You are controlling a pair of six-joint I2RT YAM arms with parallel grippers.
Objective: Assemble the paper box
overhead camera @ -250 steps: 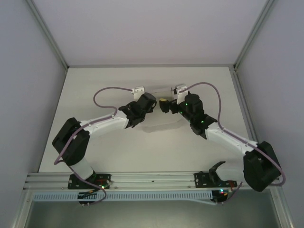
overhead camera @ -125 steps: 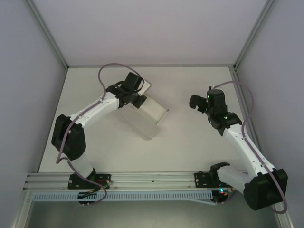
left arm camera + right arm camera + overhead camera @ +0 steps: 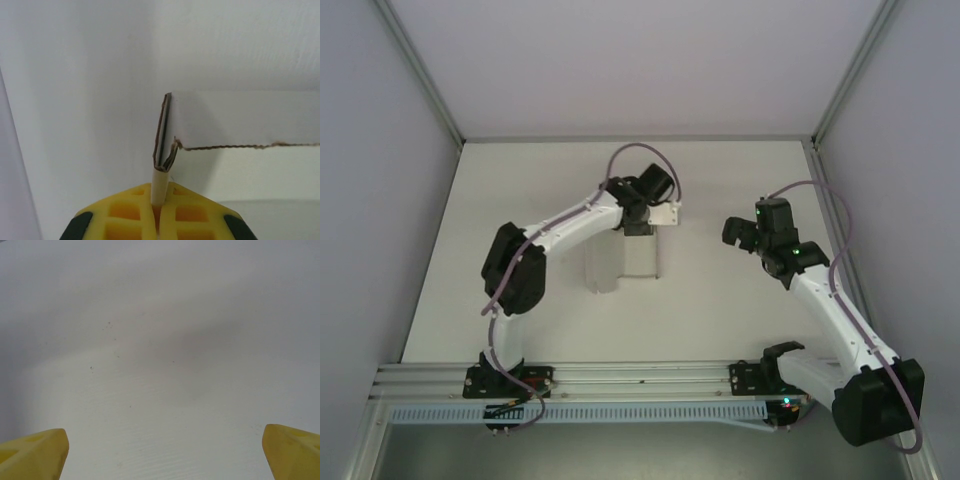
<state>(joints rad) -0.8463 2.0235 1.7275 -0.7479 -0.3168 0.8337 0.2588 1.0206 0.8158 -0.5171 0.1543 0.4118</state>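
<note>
The paper box is a white, partly folded piece of cardboard held just above the table's middle. My left gripper is at its far end, shut on it. In the left wrist view the yellow fingers pinch a folded cardboard edge, and a white panel with a brown cut edge spreads to the right. My right gripper hovers to the right of the box, apart from it. It is open, with its yellow fingertips wide apart over bare table and nothing between them.
The white table is enclosed by grey walls and metal frame posts. An aluminium rail with both arm bases runs along the near edge. Purple cables loop over both arms.
A second ago both grippers met at the table's middle. The right one then drew back to the right. The left arm has carried the box left and back toward the centre, turning it.
</note>
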